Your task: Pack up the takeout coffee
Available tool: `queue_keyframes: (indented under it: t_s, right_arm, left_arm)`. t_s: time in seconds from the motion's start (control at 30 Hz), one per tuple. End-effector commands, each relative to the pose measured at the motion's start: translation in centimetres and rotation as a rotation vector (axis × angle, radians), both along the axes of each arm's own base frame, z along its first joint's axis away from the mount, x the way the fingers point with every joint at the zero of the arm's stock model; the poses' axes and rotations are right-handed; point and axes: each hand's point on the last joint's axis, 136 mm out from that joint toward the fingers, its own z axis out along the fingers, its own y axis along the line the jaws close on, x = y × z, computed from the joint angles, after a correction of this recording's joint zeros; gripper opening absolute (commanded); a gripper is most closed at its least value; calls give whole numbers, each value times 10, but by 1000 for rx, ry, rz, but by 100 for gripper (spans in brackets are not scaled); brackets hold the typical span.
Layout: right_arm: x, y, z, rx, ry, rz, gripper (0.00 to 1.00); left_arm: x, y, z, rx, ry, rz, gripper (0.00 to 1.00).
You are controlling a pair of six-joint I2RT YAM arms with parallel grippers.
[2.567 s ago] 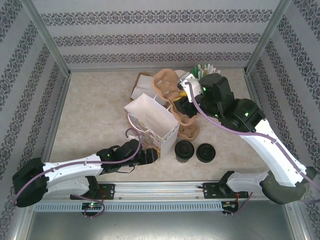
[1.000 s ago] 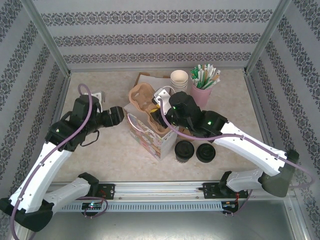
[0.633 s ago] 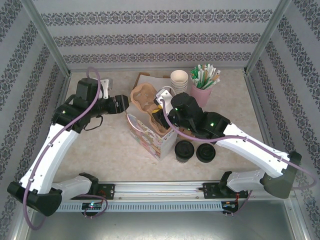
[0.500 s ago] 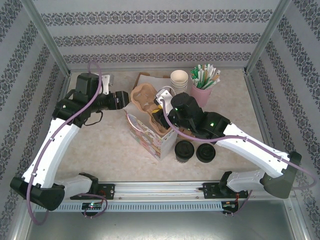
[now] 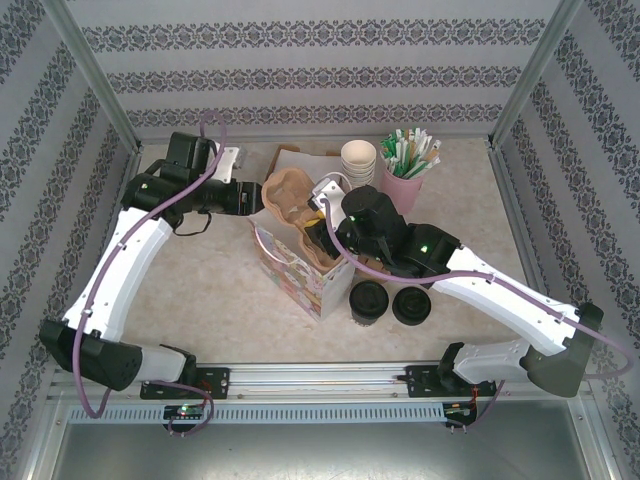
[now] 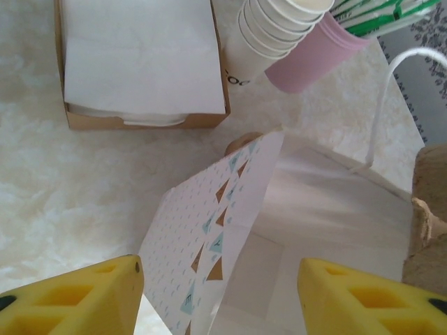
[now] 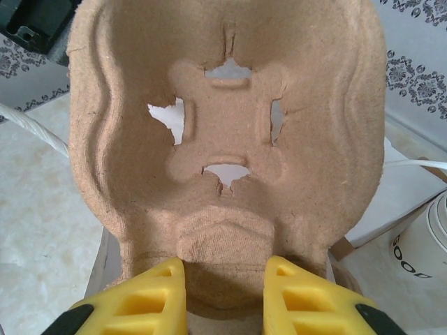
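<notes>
Right gripper [image 7: 222, 289] jaws pinch the pulp carrier [image 7: 230, 125] over the paper bag [image 6: 209, 241]; left gripper [image 6: 216, 296] jaws gape open. The carrier could snag the rim, toppling the bag.

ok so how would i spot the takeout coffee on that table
Find the patterned paper bag mid-table. Two black round things sit by its near right corner; the takeout coffee is the one next to the bag, a lidded cup standing taller than the squat lid pile beside it.
</notes>
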Motion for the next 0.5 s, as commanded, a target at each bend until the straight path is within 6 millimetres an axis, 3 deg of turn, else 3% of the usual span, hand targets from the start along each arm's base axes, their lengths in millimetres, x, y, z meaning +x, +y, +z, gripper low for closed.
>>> queue_keyframes:
  t_s: [0.0, 0.23, 0.47]
  right_arm:
    - [-3, 0, 4, 14, -8, 0, 25]
    - [-2, -1, 4, 7, -9, -8, 25]
    - [2, -2, 2, 12, -5, -37, 25]
  left_arm:
    - [-8, -4, 1, -10, 12, -59, 59]
    - [-7, -7, -7, -14, 27, -83, 57]
    - [3, 9, -8, 2, 16, -8, 57]
